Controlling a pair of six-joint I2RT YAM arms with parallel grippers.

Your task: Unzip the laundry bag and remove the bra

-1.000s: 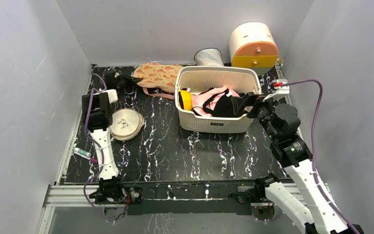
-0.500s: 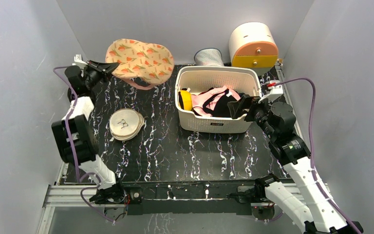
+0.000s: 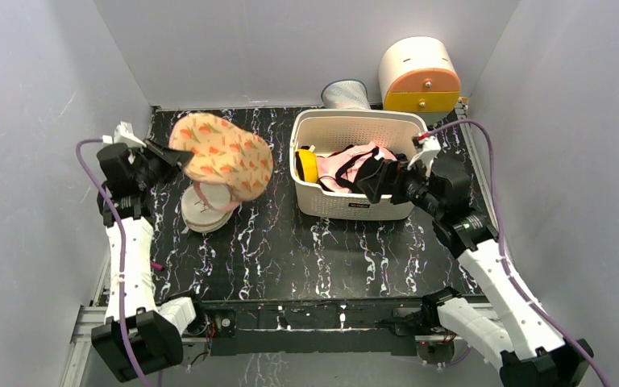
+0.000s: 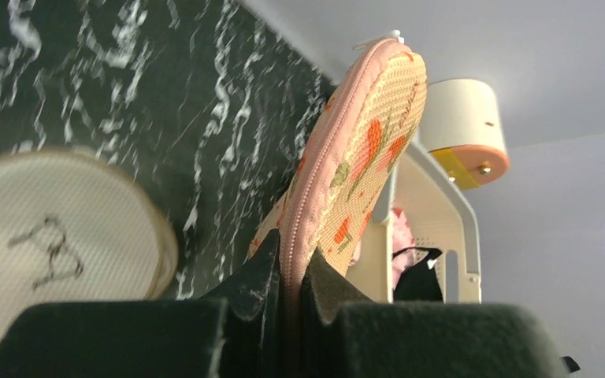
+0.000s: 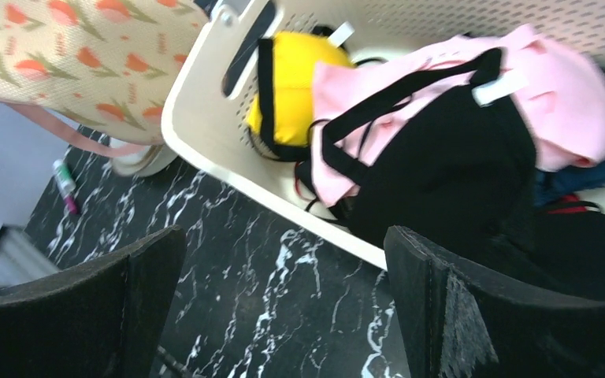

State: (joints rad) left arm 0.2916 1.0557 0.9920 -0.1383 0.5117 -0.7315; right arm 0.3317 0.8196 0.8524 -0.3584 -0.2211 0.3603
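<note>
The left gripper [image 4: 290, 266] is pinching the light, probably half-stiff laundry bag [image 4: 358, 146] ahead by its edging [image 4: 315, 177]; the right gripper [image 5: 283, 268] is holding its 2 fingers [image 5: 473, 315] apart.

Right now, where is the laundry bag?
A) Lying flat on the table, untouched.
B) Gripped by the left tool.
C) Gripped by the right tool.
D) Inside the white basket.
B: the left tool is shut on the pink edging of the laundry bag, as the left wrist view shows.
</note>
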